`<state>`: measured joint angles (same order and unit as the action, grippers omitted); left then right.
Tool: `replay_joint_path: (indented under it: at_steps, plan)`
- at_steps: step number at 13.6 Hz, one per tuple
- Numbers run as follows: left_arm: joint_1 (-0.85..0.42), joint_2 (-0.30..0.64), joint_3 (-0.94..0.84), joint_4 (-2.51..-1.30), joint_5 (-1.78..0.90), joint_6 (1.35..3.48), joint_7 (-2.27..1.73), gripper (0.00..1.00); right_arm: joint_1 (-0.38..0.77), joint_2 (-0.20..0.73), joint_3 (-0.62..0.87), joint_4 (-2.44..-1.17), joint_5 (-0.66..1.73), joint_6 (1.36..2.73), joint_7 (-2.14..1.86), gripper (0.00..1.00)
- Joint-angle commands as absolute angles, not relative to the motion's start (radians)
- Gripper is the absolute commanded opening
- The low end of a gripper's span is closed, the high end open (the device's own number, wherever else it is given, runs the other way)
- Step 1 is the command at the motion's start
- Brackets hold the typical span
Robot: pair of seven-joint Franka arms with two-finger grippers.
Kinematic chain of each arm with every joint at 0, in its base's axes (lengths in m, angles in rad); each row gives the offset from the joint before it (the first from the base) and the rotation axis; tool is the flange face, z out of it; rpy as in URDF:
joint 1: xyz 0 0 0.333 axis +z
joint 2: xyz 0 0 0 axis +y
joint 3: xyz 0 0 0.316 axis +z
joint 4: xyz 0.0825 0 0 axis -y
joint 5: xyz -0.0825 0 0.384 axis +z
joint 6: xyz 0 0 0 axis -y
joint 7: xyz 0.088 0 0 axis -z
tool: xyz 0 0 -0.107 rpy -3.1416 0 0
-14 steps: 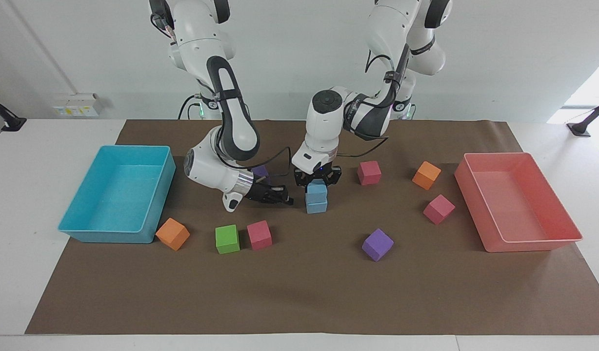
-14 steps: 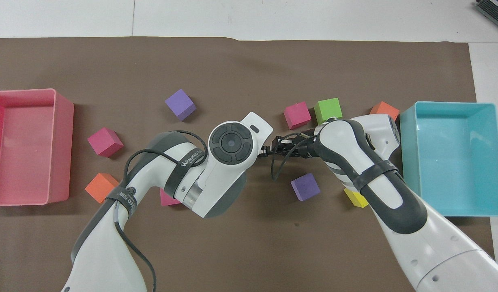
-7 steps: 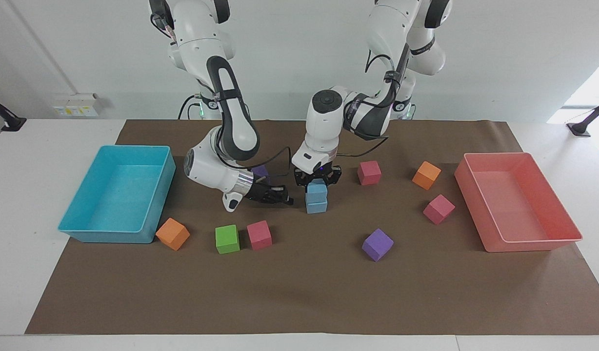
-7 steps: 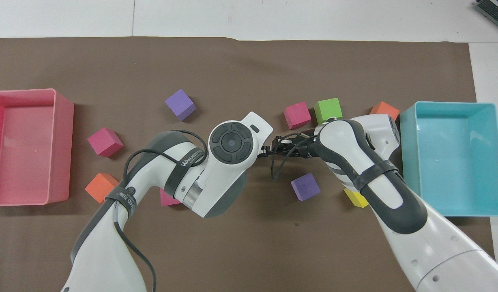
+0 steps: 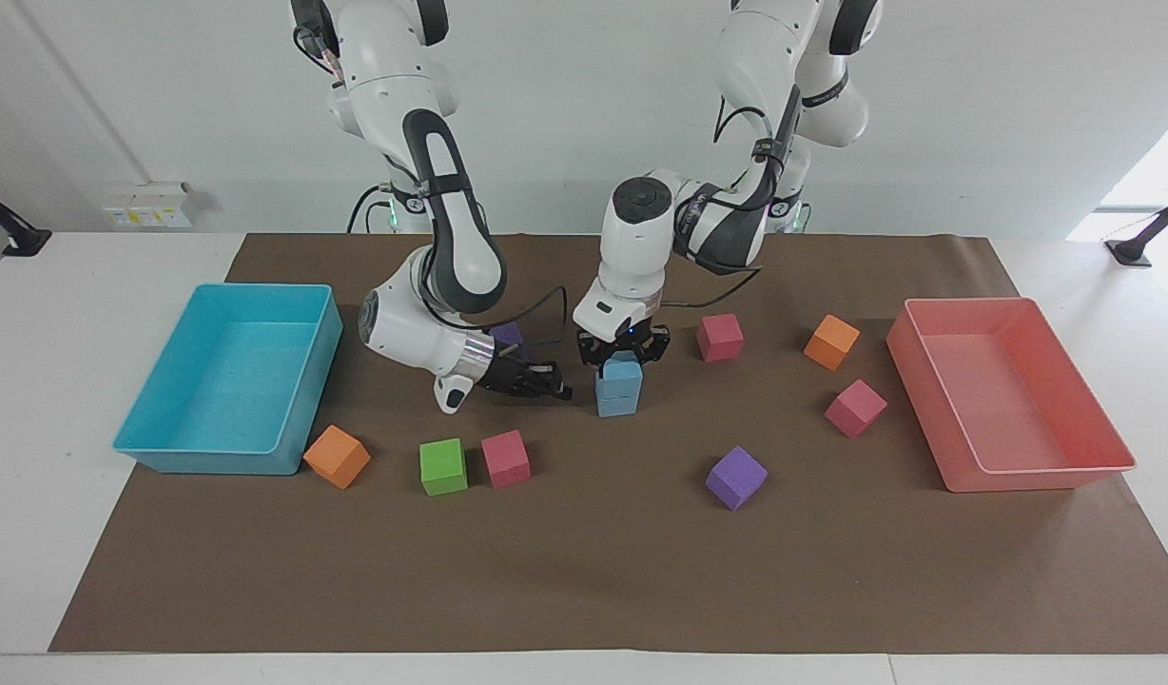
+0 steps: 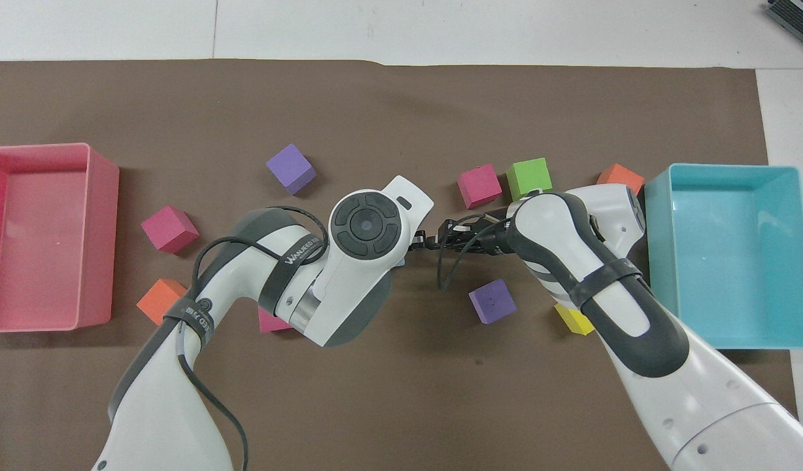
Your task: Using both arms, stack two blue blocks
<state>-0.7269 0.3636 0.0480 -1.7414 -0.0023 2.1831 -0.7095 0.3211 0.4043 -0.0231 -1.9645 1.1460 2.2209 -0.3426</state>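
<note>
Two sky-blue blocks stand stacked mid-table: the upper blue block (image 5: 620, 369) rests squarely on the lower blue block (image 5: 617, 401). My left gripper (image 5: 622, 348) points straight down over the stack. It is open, with its fingers (image 5: 589, 352) on either side of the upper block's top edge. My right gripper (image 5: 557, 388) lies low and slanting down beside the stack, toward the right arm's end of the table, shut with nothing in it. In the overhead view the left wrist (image 6: 365, 226) hides the stack and the left gripper. The right gripper (image 6: 427, 243) points at that wrist.
A turquoise tray (image 5: 327, 333) sits at the right arm's end of the table, a pink tray (image 5: 917, 381) at the left arm's end. Loose cubes lie around: purple (image 5: 736, 478), pink (image 5: 855, 407), orange (image 5: 831, 341), red (image 5: 719, 337), pink (image 5: 505, 459), green (image 5: 443, 466), orange (image 5: 337, 457), purple, yellow (image 6: 575, 320).
The left gripper's fingers have spread off the upper blue block, which now sits flush on the lower one. The left wrist shifted slightly. The right arm has not moved.
</note>
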Motion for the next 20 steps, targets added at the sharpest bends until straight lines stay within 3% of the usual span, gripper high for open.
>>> replay_joint_path:
  at_steps: [1, 8, 9, 10, 11, 12, 15, 20]
  plan:
    - [-0.727, 0.344, 0.052, -1.733, 0.018, 2.168, -0.706, 1.0, 0.31, 0.399, -0.017, -1.979, 1.184, 2.217, -0.383, 0.0]
    - [-0.672, 0.171, 0.063, -1.77, 0.017, 2.057, -0.664, 1.0, 0.296, 0.384, -0.02, -1.973, 1.167, 2.204, -0.38, 0.03]
    - [-0.642, 0.129, 0.063, -1.795, 0.017, 2.037, -0.623, 1.0, 0.293, 0.367, -0.021, -1.973, 1.164, 2.204, -0.38, 0.16]
    - [-0.597, 0.086, 0.063, -1.833, 0.017, 2.034, -0.562, 1.0, 0.293, 0.358, -0.025, -1.973, 1.149, 2.204, -0.379, 0.36]
    - [-0.563, 0.043, 0.063, -1.877, 0.017, 2.036, -0.492, 1.0, 0.29, 0.344, -0.029, -1.973, 1.125, 2.204, -0.377, 0.71]
    - [-0.527, 0.007, 0.063, -1.917, 0.017, 2.034, -0.436, 1.0, 0.275, 0.333, -0.029, -1.973, 1.103, 2.206, -0.376, 1.0]
    - [-0.399, -0.06, 0.063, -1.924, 0.017, 1.943, -0.208, 1.0, 0.242, 0.285, -0.029, -1.971, 1.033, 2.206, -0.33, 1.0]
    - [-0.253, -0.038, 0.063, -1.679, 0.006, 1.725, 0.015, 1.0, 0.222, 0.184, -0.031, -1.925, 0.592, 2.172, -0.054, 1.0]
